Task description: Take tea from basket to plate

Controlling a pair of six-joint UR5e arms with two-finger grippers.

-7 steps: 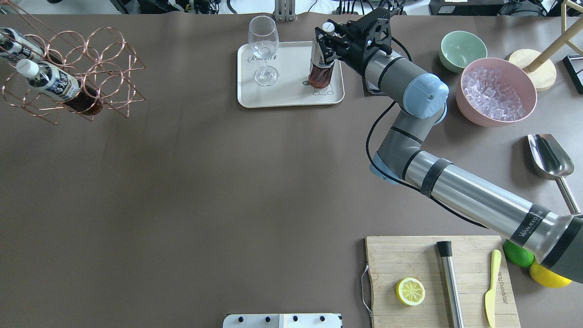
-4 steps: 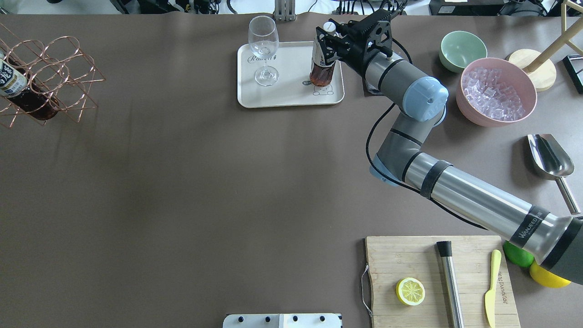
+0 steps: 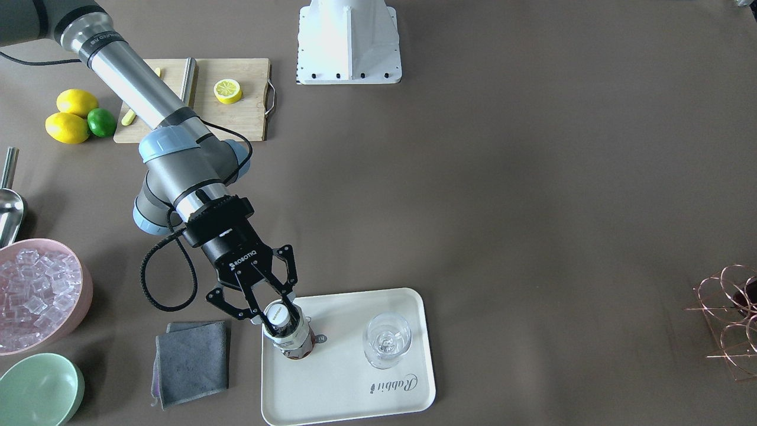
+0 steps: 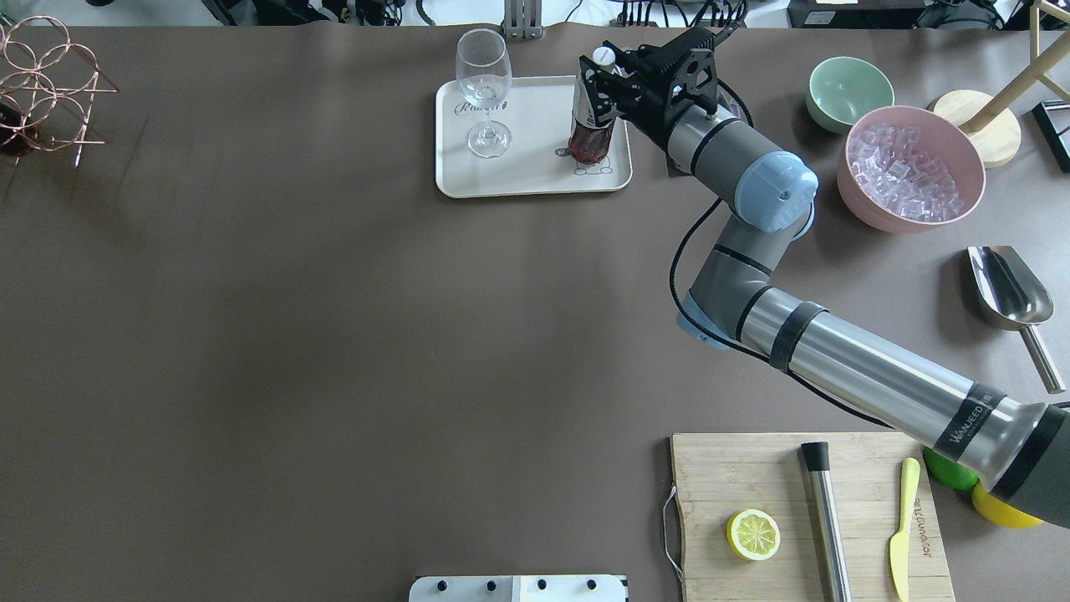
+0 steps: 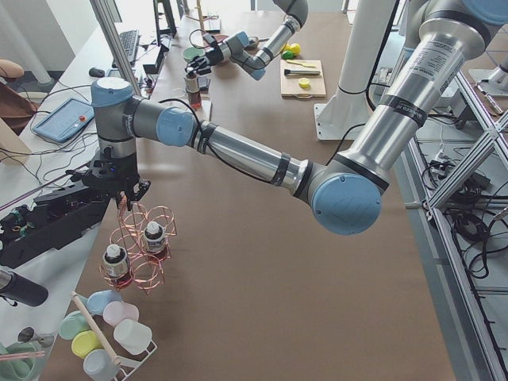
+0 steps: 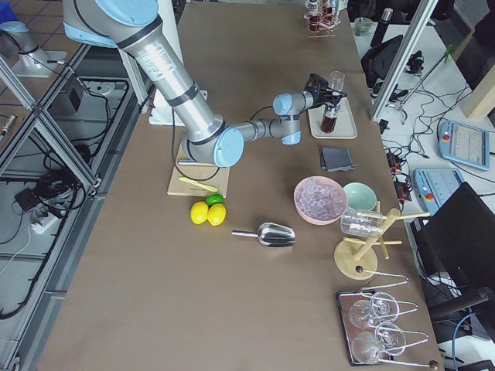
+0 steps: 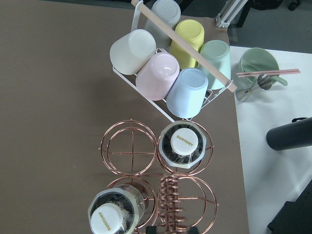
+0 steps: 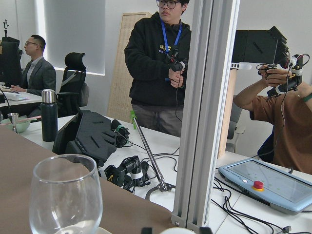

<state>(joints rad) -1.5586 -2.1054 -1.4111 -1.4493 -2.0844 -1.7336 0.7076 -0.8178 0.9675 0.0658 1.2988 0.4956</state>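
A tea bottle (image 3: 291,342) with a white cap stands upright on the cream plate (image 3: 355,390), beside the bear drawing; it also shows in the overhead view (image 4: 589,134). My right gripper (image 3: 277,312) is shut around its upper part, reaching in from the side (image 4: 598,87). The copper wire basket (image 4: 46,92) is at the table's far left end. My left gripper (image 5: 121,198) is shut on its coiled handle (image 7: 170,204) from above. Two more tea bottles (image 7: 183,144) stand in the basket's (image 7: 131,151) ring cells.
A stemmed glass (image 4: 483,92) stands on the plate (image 4: 535,171) left of the tea. A grey cloth (image 3: 192,361), a pink bowl of ice (image 4: 911,167) and a green bowl (image 4: 848,92) lie to the right. A cup rack (image 7: 170,63) stands by the basket.
The basket has moved left towards the table's end and looks smaller in the overhead view. My right gripper still holds the tea bottle upright on the plate.
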